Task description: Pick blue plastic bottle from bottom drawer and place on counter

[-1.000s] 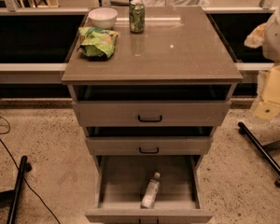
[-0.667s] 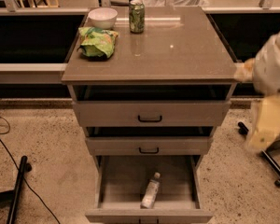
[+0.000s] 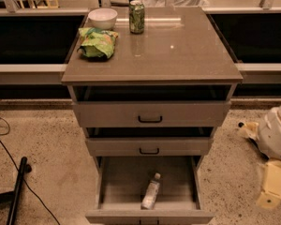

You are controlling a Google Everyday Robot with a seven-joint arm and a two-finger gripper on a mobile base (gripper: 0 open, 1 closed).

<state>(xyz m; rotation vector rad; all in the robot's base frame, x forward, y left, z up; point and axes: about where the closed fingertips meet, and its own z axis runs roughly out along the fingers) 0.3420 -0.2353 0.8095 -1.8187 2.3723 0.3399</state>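
Robot test lab, speckled floor (image 3: 51, 139), cable (image 3: 2, 144), drawer cabinet (image 3: 150, 114), gripper (image 3: 271, 191) low at right edge.

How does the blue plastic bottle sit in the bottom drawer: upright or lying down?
Lying down: the bottle rests lengthwise on the drawer floor, cap rearward. The hand hangs far right.

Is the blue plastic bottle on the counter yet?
No: the blue plastic bottle lies on its side in the open bottom drawer, while the gripper is low at the right, apart from it.
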